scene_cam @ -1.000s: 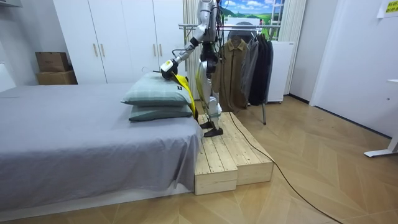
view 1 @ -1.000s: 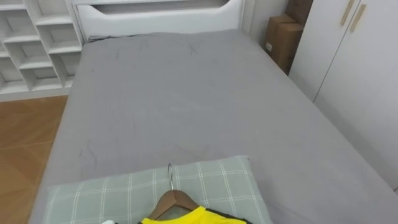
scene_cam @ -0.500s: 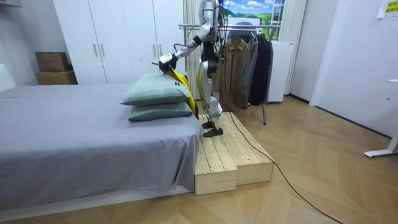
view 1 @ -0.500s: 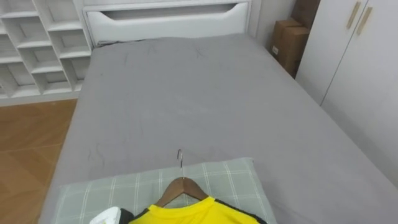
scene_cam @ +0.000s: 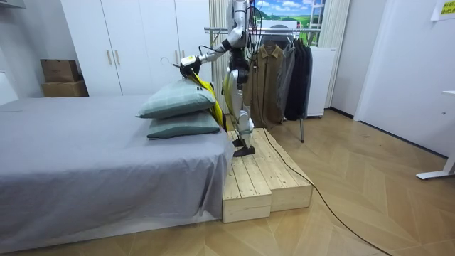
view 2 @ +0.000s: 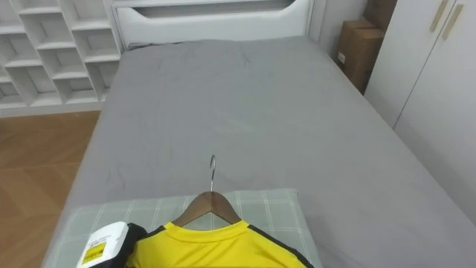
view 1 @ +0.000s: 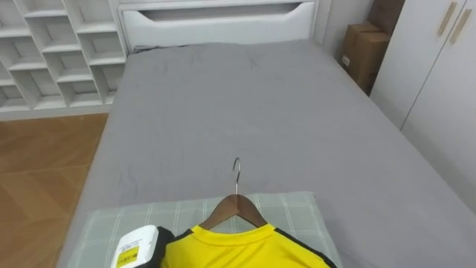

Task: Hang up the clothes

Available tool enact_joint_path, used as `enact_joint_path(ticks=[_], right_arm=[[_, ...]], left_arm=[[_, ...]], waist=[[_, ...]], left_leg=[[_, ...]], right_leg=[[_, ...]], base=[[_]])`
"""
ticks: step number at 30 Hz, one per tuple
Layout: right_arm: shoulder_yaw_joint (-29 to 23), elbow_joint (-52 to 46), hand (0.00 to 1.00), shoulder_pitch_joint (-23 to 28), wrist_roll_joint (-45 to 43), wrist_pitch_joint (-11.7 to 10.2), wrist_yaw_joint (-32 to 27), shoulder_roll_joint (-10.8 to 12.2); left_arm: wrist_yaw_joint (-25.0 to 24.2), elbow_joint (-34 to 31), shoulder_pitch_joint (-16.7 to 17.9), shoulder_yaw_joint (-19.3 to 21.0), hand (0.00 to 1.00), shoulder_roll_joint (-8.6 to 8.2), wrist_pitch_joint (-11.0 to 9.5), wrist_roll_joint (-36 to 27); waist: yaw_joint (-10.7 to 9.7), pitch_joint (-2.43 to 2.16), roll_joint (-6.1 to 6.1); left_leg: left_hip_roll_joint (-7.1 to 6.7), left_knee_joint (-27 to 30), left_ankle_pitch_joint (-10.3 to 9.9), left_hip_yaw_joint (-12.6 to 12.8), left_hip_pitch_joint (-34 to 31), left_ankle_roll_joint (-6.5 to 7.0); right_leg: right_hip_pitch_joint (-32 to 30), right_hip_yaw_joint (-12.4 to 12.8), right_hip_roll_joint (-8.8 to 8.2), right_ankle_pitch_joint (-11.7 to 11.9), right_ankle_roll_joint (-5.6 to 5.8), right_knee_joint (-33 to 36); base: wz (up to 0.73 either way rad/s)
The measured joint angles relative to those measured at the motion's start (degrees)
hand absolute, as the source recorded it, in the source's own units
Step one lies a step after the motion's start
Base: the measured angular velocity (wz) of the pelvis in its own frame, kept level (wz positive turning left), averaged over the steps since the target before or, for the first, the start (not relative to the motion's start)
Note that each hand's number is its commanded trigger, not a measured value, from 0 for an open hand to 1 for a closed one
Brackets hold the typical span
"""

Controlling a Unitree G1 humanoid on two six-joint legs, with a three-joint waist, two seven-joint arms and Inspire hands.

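Yellow shirt [view 1: 223, 249] on wooden hanger [view 1: 233, 211], above checked pillow [view 1: 294, 216] at near end of grey bed [view 1: 245, 104]; left hand [view 1: 151, 246] at shirt's shoulder, grip not discernible.

Left hand [view 1: 143, 248] went up and carried the hanger [view 1: 235, 209] with the yellow shirt [view 1: 238, 249] from just over the top pillow [scene_cam: 174, 99] to a little higher above it. More shirt came into the eye views, and the head camera shifted too.
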Motion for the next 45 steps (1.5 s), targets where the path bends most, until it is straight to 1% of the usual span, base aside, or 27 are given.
enact_joint_path(ticks=[4, 5, 8, 11, 15, 21, 23, 25, 26, 27, 28, 29, 30, 32, 34, 37, 39, 41, 45], right_arm=[[-0.01, 0.64, 0.00, -0.03, 0.97, -0.28, 0.06, -0.04], [0.00, 0.87, 0.00, -0.01, 1.60, -0.34, 0.04, -0.05], [0.07, 1.26, 0.00, 0.01, 2.20, -0.66, 0.04, -0.18], [0.03, 1.96, 0.00, -0.07, 2.17, -0.88, -0.12, -0.20], [0.03, 2.34, 0.00, -0.05, 2.07, -0.89, -0.35, -0.19], [0.04, 2.39, 0.00, 0.00, 2.07, -0.79, -0.66, -0.15], [0.06, 3.27, 0.00, -0.14, 2.09, -0.78, -0.94, -0.14], [0.26, 3.89, 0.00, -0.13, 2.06, -0.66, -1.36, -0.15], [0.63, 4.33, 0.00, -0.14, 1.98, -0.66, -1.57, -0.14], [0.80, 4.50, 0.00, -0.12, 1.89, -0.64, -1.63, -0.15], [1.15, 4.87, 0.00, -0.07, 1.60, -0.61, -1.78, -0.11], [1.22, 5.41, 0.00, 0.13, 1.46, -0.60, -1.79, 0.01], [1.19, 5.84, 0.00, 0.21, 1.42, -0.49, -1.79, 0.08], [1.19, 5.96, 0.00, 0.20, 1.13, -0.25, -1.70, 0.12], [1.12, 5.98, 0.00, 0.15, 0.65, -0.02, -1.45, 0.10], [1.09, 5.96, 0.00, 0.03, -0.36, 0.08, -1.40, 0.13], [1.11, 6.08, 0.00, 0.03, -0.33, 0.14, -1.35, 0.18], [1.11, 6.09, 0.00, 0.01, -0.60, 0.14, -1.18, 0.19], [1.13, 6.15, 0.00, 0.04, -1.01, 0.14, -0.62, 0.21]], left_arm=[[0.02, -3.82, 0.63, -0.23, 1.00, 1.05, -0.08, -0.03], [0.53, -5.20, 1.05, -0.24, 1.00, 1.27, -0.41, -0.05], [2.11, -7.07, 1.49, -0.30, 1.00, 1.30, -1.35, -0.14], [2.19, -9.83, 2.15, -0.29, 1.00, 1.36, -1.70, -0.04], [3.19, -10.52, 2.28, -0.28, 1.00, 1.46, -2.91, -0.03], [4.40, -11.69, 2.28, -0.28, 1.00, 1.51, -3.23, -0.05], [4.41, -13.94, 2.29, -0.29, 1.00, 2.19, -3.23, 0.35], [6.13, -17.94, 2.28, -0.28, 1.00, 3.28, -4.11, 1.13], [8.47, -20.71, 2.27, -0.10, 1.00, 3.86, -5.42, 1.09], [9.73, -21.95, 2.23, 0.04, 1.00, 3.94, -6.11, 1.06], [12.13, -23.68, 2.12, 0.37, 1.00, 3.91, -7.59, 0.98], [14.09, -24.67, 2.11, 0.44, 1.00, 3.83, -8.64, 0.91], [15.10, -25.47, 2.13, 0.49, 1.00, 3.70, -9.17, 0.89], [15.25, -26.65, 2.13, 0.48, 1.00, 3.63, -9.33, 0.93], [15.24, -26.75, 2.25, 0.45, 1.00, 3.63, -9.63, 0.93], [15.24, -26.75, 2.31, 0.44, 1.00, 3.69, -10.02, 0.92], [15.24, -26.75, 2.31, 0.44, 1.00, 3.70, -10.05, 0.96], [15.24, -26.79, 2.31, 0.46, 1.00, 3.74, -10.06, 1.03], [15.13, -27.28, 2.31, 0.47, 1.00, 3.75, -10.07, 1.03]], waist=[[-0.01, -0.03, -0.04], [-0.02, -0.03, -0.03], [-0.02, -0.03, -0.03], [0.01, -0.03, -0.03], [-0.03, -0.04, -0.01], [-0.07, -0.06, 0.02], [-0.06, -0.06, 0.03], [-0.08, -0.09, 0.07], [-0.13, -0.17, 0.18], [-0.14, -0.22, 0.26], [-0.15, -0.24, 0.37], [-0.16, -0.31, 0.46], [-0.19, -0.43, 0.46], [-0.19, -0.49, 0.36], [-0.16, -0.43, 0.11], [-0.19, -0.46, 0.06], [-0.13, -0.50, -0.11], [0.04, -0.68, -0.32], [0.26, -0.67, -0.69]], left_leg=[[0.00, 0.11, 0.00, -0.05, -0.03, 0.00], [0.00, 0.21, 0.00, -0.05, -0.02, 0.00], [0.00, 0.21, 0.00, 0.02, 0.01, 0.00], [0.01, 0.20, 0.00, 0.03, 0.20, 0.00], [0.02, 0.06, 0.00, 0.05, 0.92, 0.00], [0.02, 0.07, 0.00, 0.04, 0.97, 0.00], [0.03, 0.15, 0.00, -0.02, 0.93, 0.00], [0.02, 0.20, 0.00, -0.03, 0.91, 0.00], [0.02, 0.18, 0.00, -0.02, 1.00, 0.00], [0.01, 0.15, 0.00, -0.01, 1.09, 0.00], [0.00, -0.08, 0.00, 0.02, 1.67, 0.00], [0.01, -0.33, 0.01, 0.06, 2.21, -0.01], [0.02, -0.59, 0.01, 0.13, 3.01, -0.01], [0.02, -0.76, 0.00, 0.13, 3.51, -0.02], [0.07, -1.03, 0.00, 0.10, 3.84, -0.05], [0.04, -2.04, 0.03, -0.07, 3.83, -0.14], [0.04, -1.99, 0.08, -0.07, 3.81, -0.20], [0.05, -1.79, 0.14, -0.03, 3.89, -0.26], [0.08, -1.63, 0.17, 0.06, 4.05, -0.29]], right_leg=[[0.02, 0.03, 0.01, 0.03, 0.01, 0.00], [0.10, 0.04, 0.00, 0.04, 0.01, 0.01], [0.13, 0.14, 0.01, 0.05, 0.01, 0.02], [0.28, 0.21, 0.03, 0.05, 0.01, 0.01], [0.99, 0.23, 0.06, 0.05, 0.02, -0.05], [0.98, 0.25, 0.08, 0.05, 0.00, -0.01], [0.98, 0.26, 0.11, 0.15, -0.01, -0.08], [1.00, 0.27, 0.11, 0.19, -0.01, -0.07], [1.10, 0.33, 0.11, 0.20, 0.00, -0.07], [1.20, 0.36, 0.10, 0.20, 0.00, -0.07], [1.69, 0.39, 0.10, 0.20, 0.00, -0.12], [2.36, 0.41, 0.15, 0.19, 0.01, -0.25], [3.17, 0.49, 0.23, 0.19, 0.01, -0.65], [3.58, 0.41, 0.26, 0.20, 0.01, -0.82], [3.83, 0.43, 0.36, 0.20, 0.00, -0.82], [3.52, 0.27, 0.42, 0.24, -0.06, -0.89], [3.52, 0.27, 0.42, 0.26, -0.08, -0.90], [3.53, 0.33, 0.43, 0.29, -0.13, -0.89], [3.47, 0.41, 0.43, 0.30, -0.14, -0.90]], base=[[0.00], [0.00], [0.00], [0.00], [0.00], [0.00], [0.00], [0.00], [0.00], [0.00], [0.00], [0.00], [0.00], [0.00], [0.00], [0.00], [0.00], [0.00], [-0.01]])
